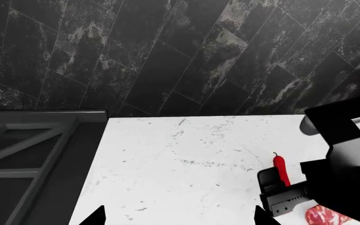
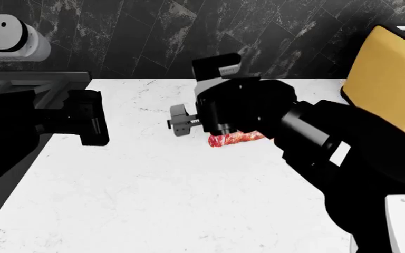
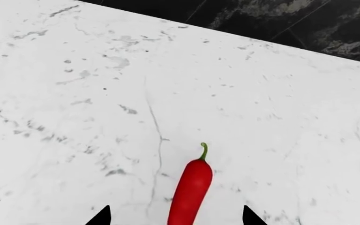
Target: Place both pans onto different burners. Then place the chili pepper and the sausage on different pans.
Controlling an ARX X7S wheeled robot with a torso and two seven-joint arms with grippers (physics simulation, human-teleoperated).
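Note:
The red chili pepper lies on the white marble counter, between the open fingers of my right gripper, which is low over it and not closed on it. The left wrist view also shows the pepper under the right gripper, with the mottled pink sausage just beside it. In the head view the sausage lies partly under the right arm, whose gripper hides the pepper. My left gripper is open and empty over bare counter near the stove. No pan is in view.
The dark stove with its grate borders the counter on the left, also seen in the head view. A black tiled wall runs behind. A yellow board stands at the right.

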